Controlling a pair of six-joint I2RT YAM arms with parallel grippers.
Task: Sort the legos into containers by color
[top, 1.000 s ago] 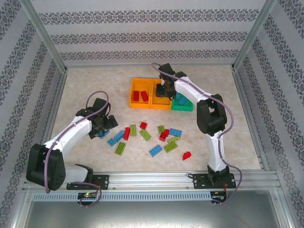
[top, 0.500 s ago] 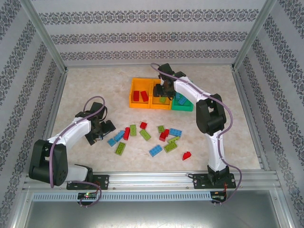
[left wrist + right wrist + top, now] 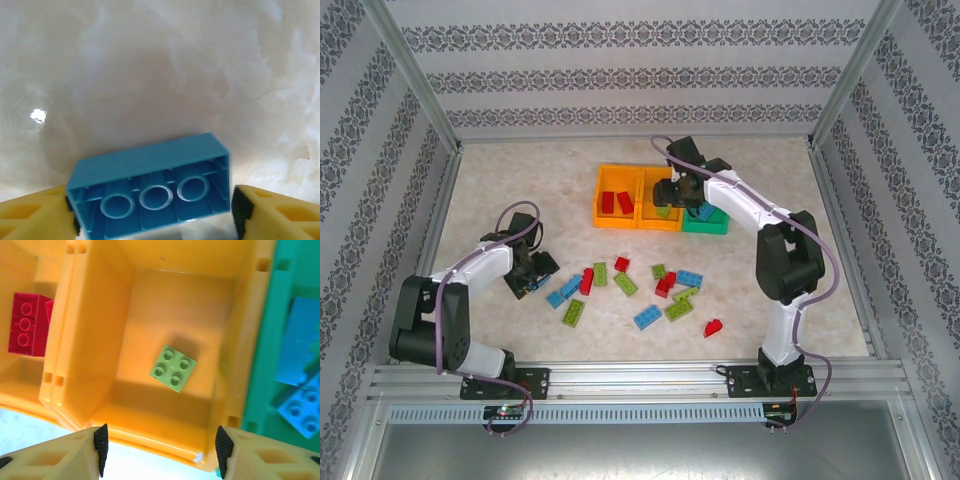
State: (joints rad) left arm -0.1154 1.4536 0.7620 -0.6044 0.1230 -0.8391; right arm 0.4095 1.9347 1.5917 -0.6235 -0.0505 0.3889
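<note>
Legos (image 3: 625, 283) in red, blue and lime green lie scattered over the near middle of the desk (image 3: 520, 190). We count roughly a dozen of them loose there, with one red piece (image 3: 713, 327) apart at 5 o'clock of the pile. At 12 o'clock of the pile three bins stand side by side in a row: the left orange bin (image 3: 612, 224), the middle orange bin (image 3: 658, 224) and the green bin (image 3: 704, 228).

At 9 o'clock of the pile we find the left tool (image 3: 530, 280), low over the desk. In its wrist view we see it pinching a blue brick (image 3: 150, 172) by the two short ends. The brick's hollow underside, with three round tubes, faces the camera, and pale marbled desk lies beyond it. Whether the brick rests on the desk or hangs just above it, we cannot tell.

The right tool (image 3: 161, 450) hangs over the middle orange bin, its fingers (image 3: 60, 457) spread wide with nothing between them. On that bin's floor lies one lime green square brick (image 3: 172, 367), studs up. At 9 o'clock of it, the left orange bin holds red bricks (image 3: 22, 325); at 3 o'clock, the green bin holds blue bricks (image 3: 302, 405).
</note>
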